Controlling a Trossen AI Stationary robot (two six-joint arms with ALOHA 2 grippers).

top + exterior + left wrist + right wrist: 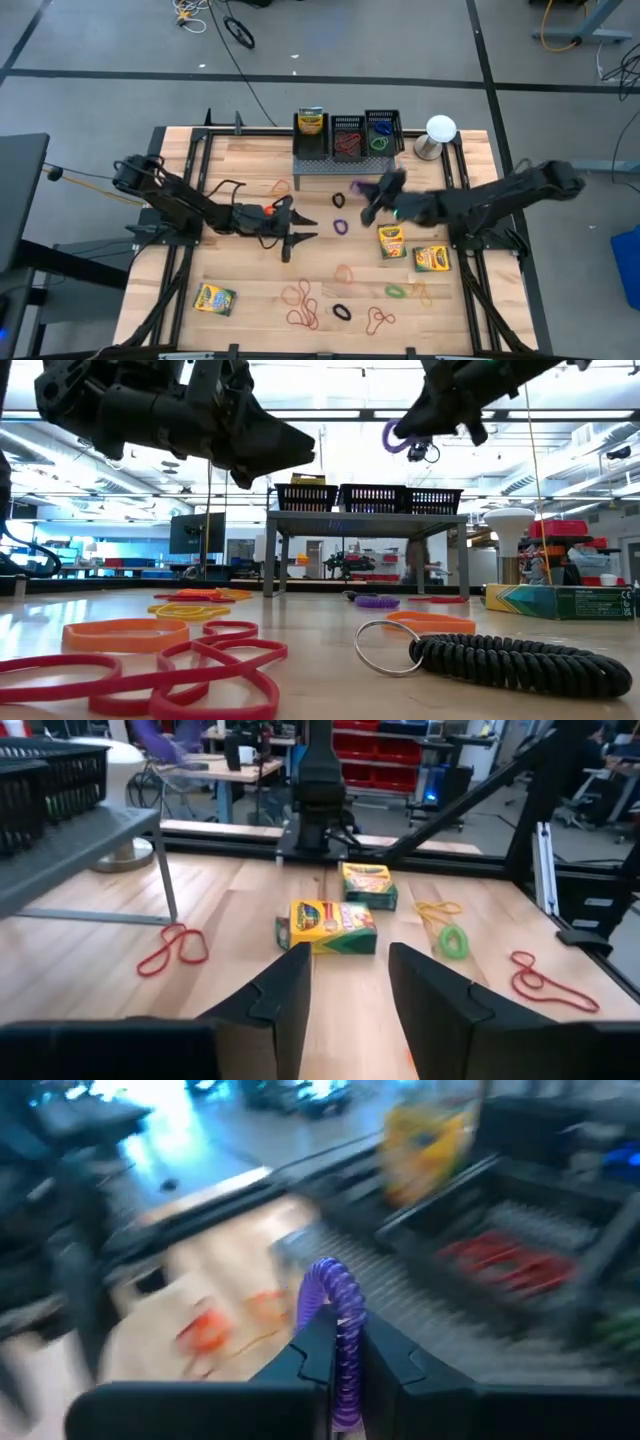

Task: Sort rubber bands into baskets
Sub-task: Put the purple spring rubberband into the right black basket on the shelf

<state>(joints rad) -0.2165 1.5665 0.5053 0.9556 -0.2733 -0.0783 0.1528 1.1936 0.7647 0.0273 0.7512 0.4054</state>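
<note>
The crayon boxes [327,925] are yellow and green, and the name Crayola on them can be read. The right claw [338,1348] is pressed together on a purple band [338,1320], a coiled spiral loop that stands up between its fingertips; in the low view the band [394,436] hangs in the air from this claw, above the surface. In the high view the right claw [368,208] is over the middle of the surface, near the front of the grey stand [345,164]. On this stand, at the far edge of the surface, are three black mesh baskets [347,137]; the middle one holds red bands, the right one holds green and blue bands, and the left one holds a crayon box. The left claw [347,985] is spread, nothing is between its fingers, and it is above the bare wood left of the centre [297,232]. Other bands lie flat on the surface [250,300]: red ones [303,305] and a black one [342,312] near the front edge, a green one [396,291] toward the right, an orange one [280,187] in front of the stand. In the low view, red bands [170,675] and a black coil band [520,663] on a metal ring are nearest the front edge.
</note>
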